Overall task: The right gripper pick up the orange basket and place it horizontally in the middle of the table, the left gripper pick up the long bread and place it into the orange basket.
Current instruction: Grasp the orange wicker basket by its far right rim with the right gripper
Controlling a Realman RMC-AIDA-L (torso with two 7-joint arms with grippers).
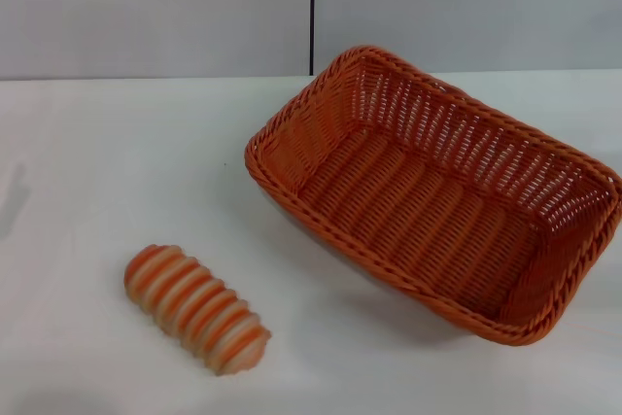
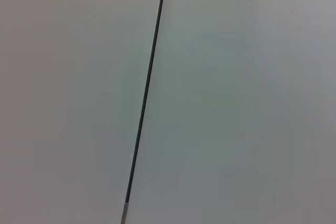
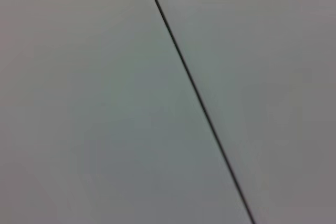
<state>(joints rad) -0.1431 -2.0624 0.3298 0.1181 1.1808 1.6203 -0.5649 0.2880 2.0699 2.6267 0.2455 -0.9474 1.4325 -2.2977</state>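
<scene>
The orange basket lies on the white table at the right, turned diagonally, its far corner toward the back wall and its near corner toward the right front. It is empty inside. The long bread, ridged with orange and cream stripes, rests on the table at the left front, also lying diagonally, well apart from the basket. Neither gripper appears in the head view. Both wrist views show only a plain grey wall panel with a thin dark seam.
A grey wall with a vertical dark seam stands behind the table's back edge. A faint shadow falls on the table at the far left edge.
</scene>
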